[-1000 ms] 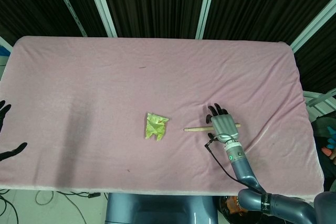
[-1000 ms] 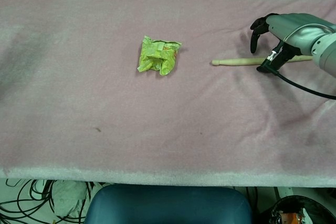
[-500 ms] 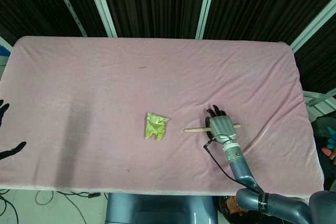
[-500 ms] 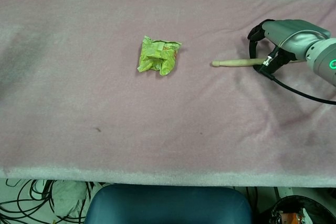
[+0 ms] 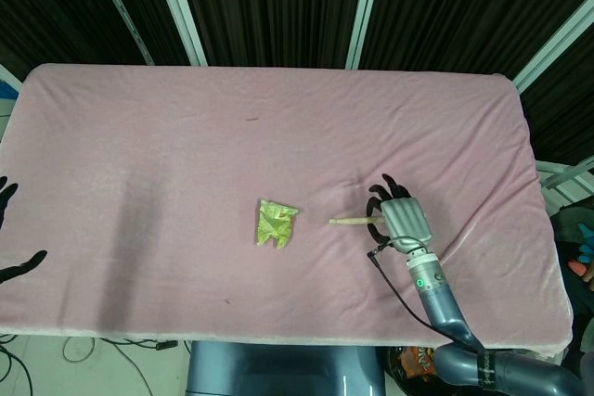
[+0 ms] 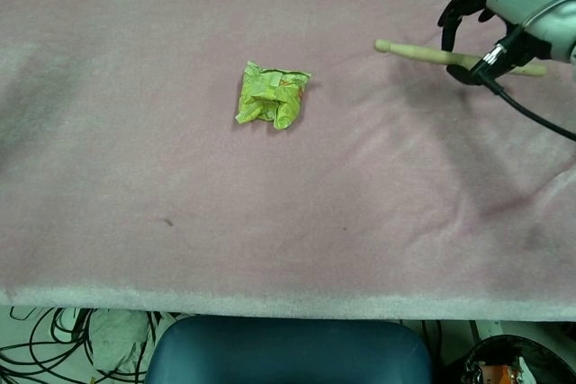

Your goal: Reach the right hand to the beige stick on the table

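The beige stick [image 5: 351, 221] [image 6: 414, 50] is gripped by my right hand [image 5: 402, 220] [image 6: 508, 6], whose fingers curl around its right part. Its rounded tip pokes out to the left of the hand. In the chest view the stick hangs a little above the pink cloth, with a soft shadow under it. My left hand [image 5: 20, 268] shows only as dark spread fingers at the far left edge of the head view, holding nothing.
A crumpled green wrapper [image 5: 277, 223] [image 6: 273, 94] lies on the pink cloth-covered table [image 5: 167, 136], left of the stick. A black cable [image 6: 540, 123] trails from my right wrist. The table's front edge [image 6: 288, 299] runs along the bottom.
My right hand has closed around the stick and raised it off the cloth, drifting slightly right. The wrapper and left hand have stayed put.
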Robot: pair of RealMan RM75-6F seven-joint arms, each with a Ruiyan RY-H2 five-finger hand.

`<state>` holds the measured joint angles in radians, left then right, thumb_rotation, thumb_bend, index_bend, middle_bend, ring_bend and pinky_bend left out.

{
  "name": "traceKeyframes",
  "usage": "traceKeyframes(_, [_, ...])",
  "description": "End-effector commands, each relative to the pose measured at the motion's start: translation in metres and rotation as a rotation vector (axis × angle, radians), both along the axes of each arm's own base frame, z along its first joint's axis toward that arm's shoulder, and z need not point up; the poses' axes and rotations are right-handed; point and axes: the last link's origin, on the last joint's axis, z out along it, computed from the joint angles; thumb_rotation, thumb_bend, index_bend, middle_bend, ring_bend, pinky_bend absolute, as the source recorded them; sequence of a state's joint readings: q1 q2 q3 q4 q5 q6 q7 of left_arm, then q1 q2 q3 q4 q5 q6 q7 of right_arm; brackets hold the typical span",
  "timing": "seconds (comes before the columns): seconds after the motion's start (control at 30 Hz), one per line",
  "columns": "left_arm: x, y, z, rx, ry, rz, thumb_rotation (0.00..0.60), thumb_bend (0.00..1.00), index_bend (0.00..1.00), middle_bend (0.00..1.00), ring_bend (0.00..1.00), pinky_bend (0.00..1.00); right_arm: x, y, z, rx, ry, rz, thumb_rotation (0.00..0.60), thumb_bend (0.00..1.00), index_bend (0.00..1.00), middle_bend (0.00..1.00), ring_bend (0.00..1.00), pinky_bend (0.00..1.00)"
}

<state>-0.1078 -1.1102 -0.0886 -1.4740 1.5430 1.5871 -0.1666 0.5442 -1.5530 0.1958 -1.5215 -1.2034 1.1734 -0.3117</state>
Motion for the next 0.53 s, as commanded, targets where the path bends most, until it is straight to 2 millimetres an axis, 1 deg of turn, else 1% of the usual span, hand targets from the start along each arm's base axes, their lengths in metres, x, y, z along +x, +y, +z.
traceKeyframes(0.03, [0.000,0.000,-0.001,0.000,0.003,-0.002,0.600,0.01,0.00,0.00,0.00,0.00,-0.004,0.013,0.027,-0.037,-0.049,0.014,0.600,0.47,0.66,0.27,0.06,0.21])
traceKeyframes(0.2, [0.001,-0.003,-0.002,0.000,0.017,-0.013,0.600,0.01,0.00,0.00,0.00,0.00,-0.010,0.039,0.067,-0.085,-0.096,0.036,0.600,0.47,0.66,0.27,0.06,0.21])
traceKeyframes(0.33, [0.001,-0.005,-0.002,0.005,0.020,-0.016,0.600,0.01,0.00,0.00,0.00,0.00,-0.009,0.052,0.088,-0.120,-0.121,0.064,0.600,0.47,0.66,0.27,0.06,0.21])
traceKeyframes(0.47, [0.001,-0.005,-0.002,0.010,0.020,-0.018,0.600,0.01,0.00,0.00,0.00,0.00,-0.005,0.061,0.102,-0.150,-0.142,0.091,0.600,0.47,0.66,0.27,0.06,0.21])
traceKeyframes(0.53, [0.001,-0.005,-0.002,0.010,0.020,-0.017,0.600,0.01,0.00,0.00,0.00,0.00,-0.004,0.063,0.106,-0.156,-0.152,0.095,0.600,0.47,0.66,0.27,0.06,0.21])
